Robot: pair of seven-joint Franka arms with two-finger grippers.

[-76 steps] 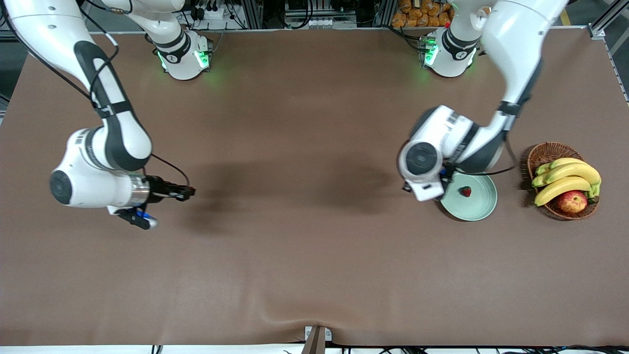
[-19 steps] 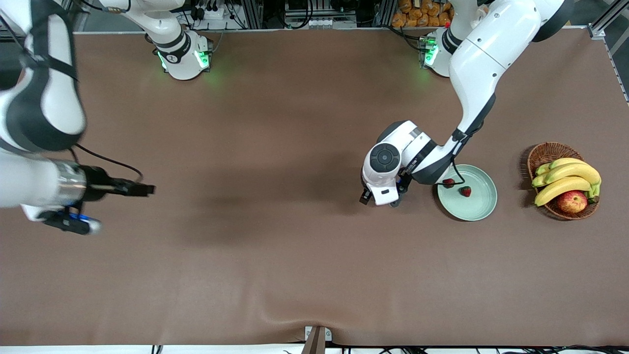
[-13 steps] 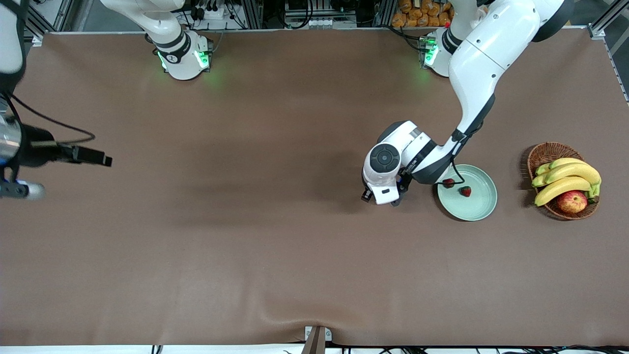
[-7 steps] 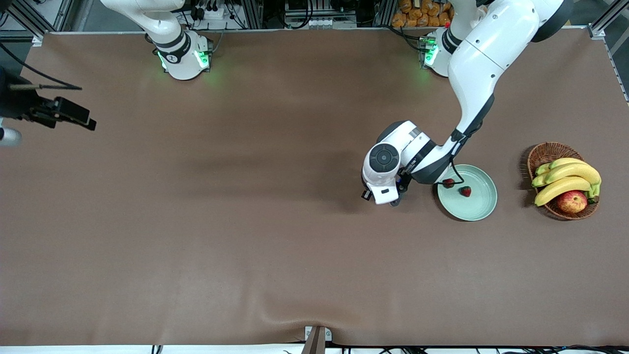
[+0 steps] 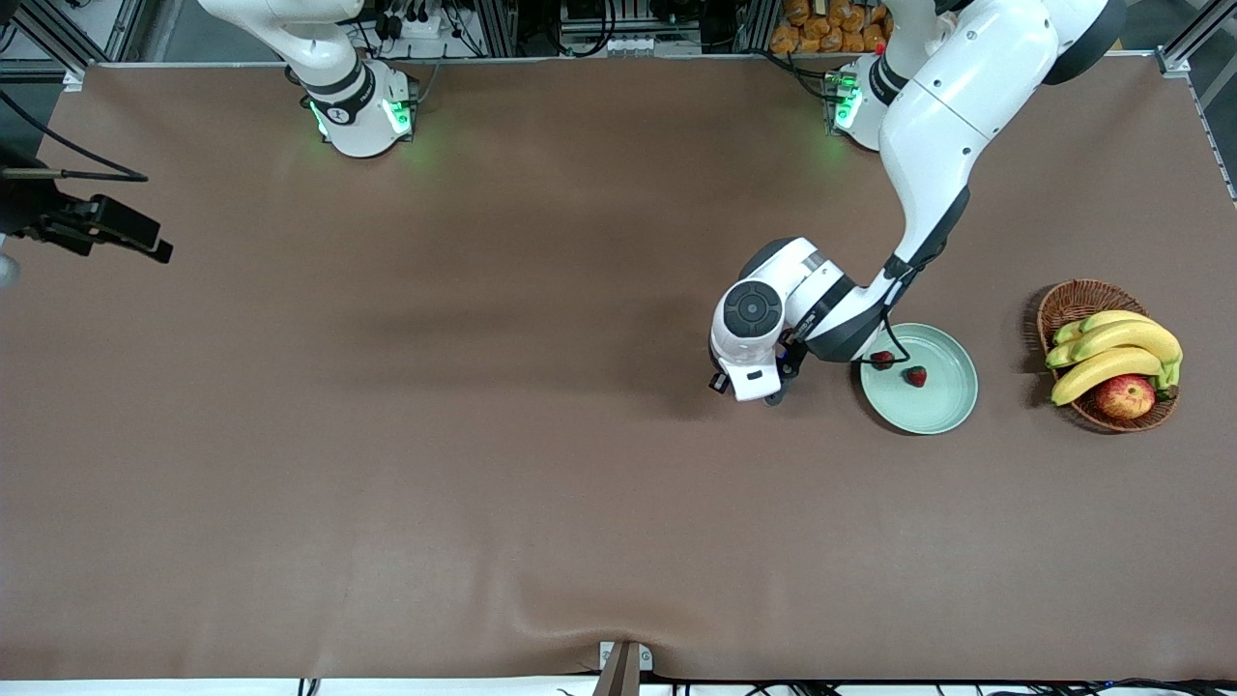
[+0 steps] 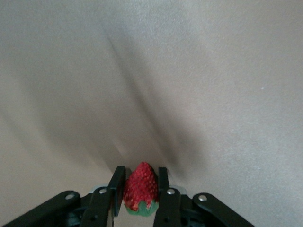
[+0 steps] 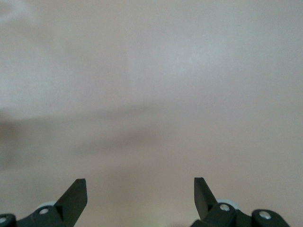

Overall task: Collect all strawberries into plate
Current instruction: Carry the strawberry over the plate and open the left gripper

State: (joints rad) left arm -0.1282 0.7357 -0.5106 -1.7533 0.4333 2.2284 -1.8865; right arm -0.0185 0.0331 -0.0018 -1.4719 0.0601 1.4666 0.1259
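The pale mint-green plate [image 5: 933, 406] lies toward the left arm's end of the table. Two strawberries [image 5: 915, 376] [image 5: 881, 360] lie in it, one near its rim. My left gripper [image 5: 768, 394] is low over the bare table beside the plate, on the side toward the right arm's end. In the left wrist view this gripper [image 6: 140, 172] is shut on a third strawberry [image 6: 140, 191], red tip pointing outward. My right gripper [image 5: 145, 242] is over the table's edge at the right arm's end; in the right wrist view [image 7: 140, 187] it is open and empty.
A brown wicker basket [image 5: 1075, 300] with bananas [image 5: 1111, 353] and a red-yellow apple [image 5: 1125, 396] stands beside the plate, at the left arm's end of the table. A brown cloth [image 5: 541, 464] covers the table.
The right arm has swung away to the table's edge at its own end. The left gripper left the plate, where a second strawberry now lies, and has stayed beside it for the last second.
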